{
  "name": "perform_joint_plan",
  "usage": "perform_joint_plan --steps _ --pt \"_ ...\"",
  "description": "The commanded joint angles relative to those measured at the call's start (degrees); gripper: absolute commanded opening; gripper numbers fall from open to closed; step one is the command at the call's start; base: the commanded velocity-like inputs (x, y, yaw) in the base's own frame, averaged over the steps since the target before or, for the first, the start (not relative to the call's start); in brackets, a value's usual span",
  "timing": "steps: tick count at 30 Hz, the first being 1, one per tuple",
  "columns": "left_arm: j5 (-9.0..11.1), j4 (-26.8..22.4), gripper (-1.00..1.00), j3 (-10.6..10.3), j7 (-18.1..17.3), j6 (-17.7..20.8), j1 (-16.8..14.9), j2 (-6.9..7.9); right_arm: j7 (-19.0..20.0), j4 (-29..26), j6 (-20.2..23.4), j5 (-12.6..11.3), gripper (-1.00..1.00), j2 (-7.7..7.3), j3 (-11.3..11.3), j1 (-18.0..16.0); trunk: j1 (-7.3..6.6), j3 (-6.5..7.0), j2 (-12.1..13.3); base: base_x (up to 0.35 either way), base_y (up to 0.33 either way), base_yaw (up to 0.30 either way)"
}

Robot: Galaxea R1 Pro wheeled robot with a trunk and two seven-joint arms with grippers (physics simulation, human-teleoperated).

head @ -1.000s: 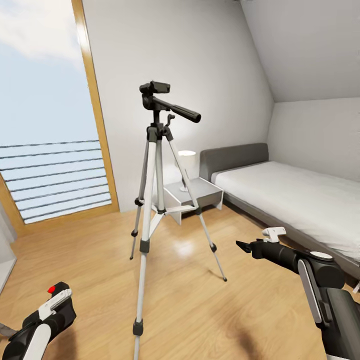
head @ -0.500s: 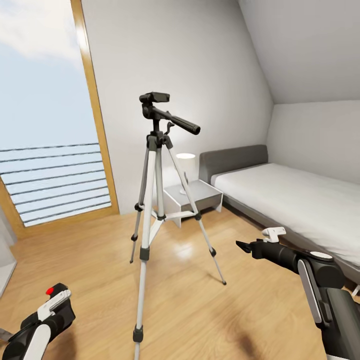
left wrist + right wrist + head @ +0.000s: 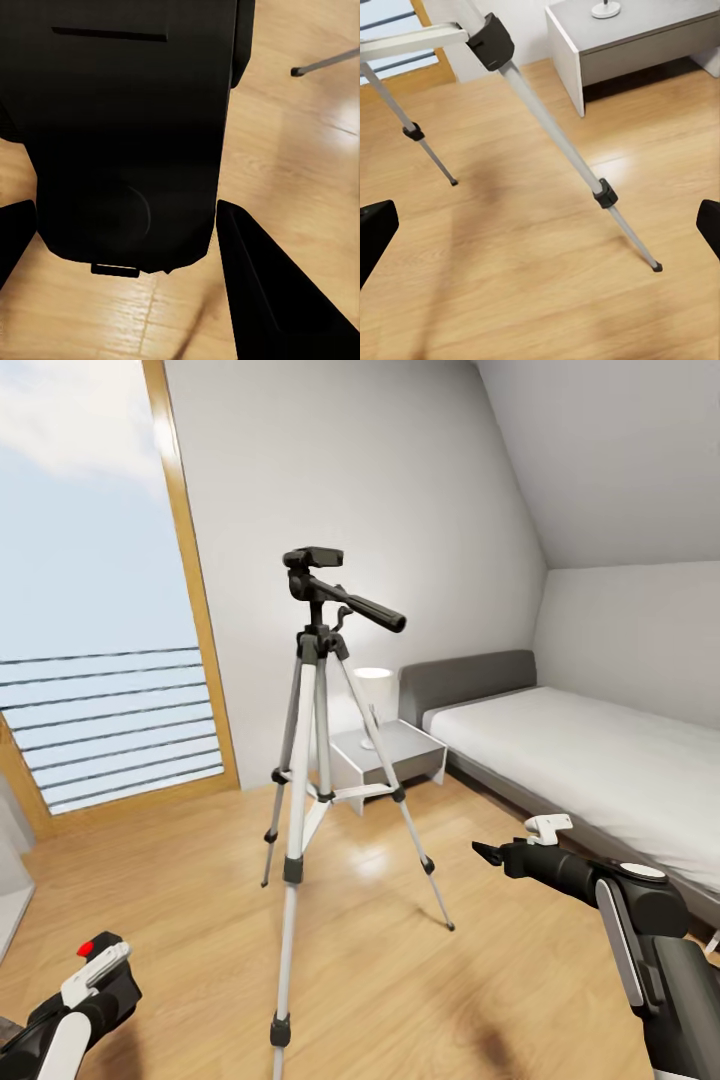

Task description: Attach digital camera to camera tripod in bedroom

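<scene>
Since a second ago, left gripper (image 3: 95, 972) with the digital camera (image 3: 100, 985) has sunk lower at the head view's left edge; view itself tilted slightly.

Bedroom: white walls, sloped ceiling, tall wood-framed window (image 3: 100, 620) with slats. Light wood floor (image 3: 400, 980), open between tripod and robot.

Bed (image 3: 590, 760): grey, low, along the far right wall. Nightstand (image 3: 390, 755) with white lamp (image 3: 373, 690) beside its head.

Camera tripod (image 3: 315, 760): upright mid-floor, legs spread, mounting head bare, pan handle pointing right.

Right gripper (image 3: 500, 853): fingers spread apart, nothing between them, near a tripod leg (image 3: 559, 135).

Left gripper: clenched on the digital camera (image 3: 127, 127), red button (image 3: 86, 948) uppermost, well apart from the tripod.
</scene>
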Motion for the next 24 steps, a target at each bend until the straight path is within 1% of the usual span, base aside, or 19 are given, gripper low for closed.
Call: perform_joint_plan --steps 1,5,12,24 --pt "0.38 0.02 -1.0 -0.01 0.38 0.23 -0.03 -0.03 0.31 -0.05 0.22 0.19 1.0 0.01 0.0 -0.04 -0.01 -0.06 -0.03 0.0 0.234 -0.068" --pt "0.33 0.17 -1.0 -0.02 0.35 0.22 -0.03 -0.02 0.3 -0.05 -0.01 0.2 1.0 0.02 0.19 -0.04 -0.01 -0.06 -0.03 0.0 0.271 -0.126" --pt "0.29 0.3 -1.0 -0.02 0.3 0.22 -0.03 0.0 0.3 -0.05 0.03 0.21 1.0 0.06 0.32 -0.03 -0.01 -0.06 -0.03 0.0 0.306 -0.187" --pt "0.32 0.4 -1.0 -0.02 0.27 0.22 -0.03 0.06 0.3 -0.05 0.12 0.21 1.0 0.08 0.34 -0.03 -0.01 0.1 -0.03 0.0 0.32 -0.237"
